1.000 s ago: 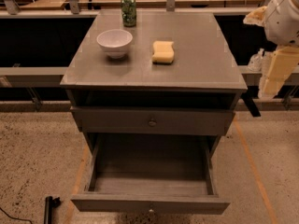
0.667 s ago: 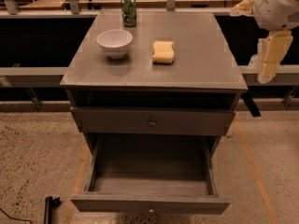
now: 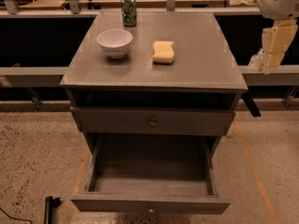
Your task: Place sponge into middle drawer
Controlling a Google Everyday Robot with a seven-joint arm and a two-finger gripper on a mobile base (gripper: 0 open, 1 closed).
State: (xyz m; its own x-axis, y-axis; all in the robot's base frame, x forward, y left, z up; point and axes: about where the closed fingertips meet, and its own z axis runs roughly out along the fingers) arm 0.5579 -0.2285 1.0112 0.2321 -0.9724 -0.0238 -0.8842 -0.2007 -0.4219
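Lifted slightly higher than a moment ago, the robot's cream claw point(image 3: 276, 45) hangs beyond the right edge of the grey wooden bench point(image 3: 196, 66), touching nothing; how wide it stands I cannot tell. The pale-yellow foam sponge point(image 3: 163, 52) lies on the bench near the white bowl point(image 3: 114, 42). The wide grey middle drawer point(image 3: 149, 203) stands pulled out below.

- dim, warm, yellowish light from above, with a soft sheen across the cabinet top point(image 3: 187, 73)
- deep shadow under that top and inside the middle drawer point(image 3: 149, 203), darkest toward its back
- short, soft shadows beside the white bowl point(image 3: 114, 42) and the sponge point(image 3: 163, 52)
- palely lit against dark background: gripper point(image 3: 271, 55) at upper right, beyond the cabinet's right edge
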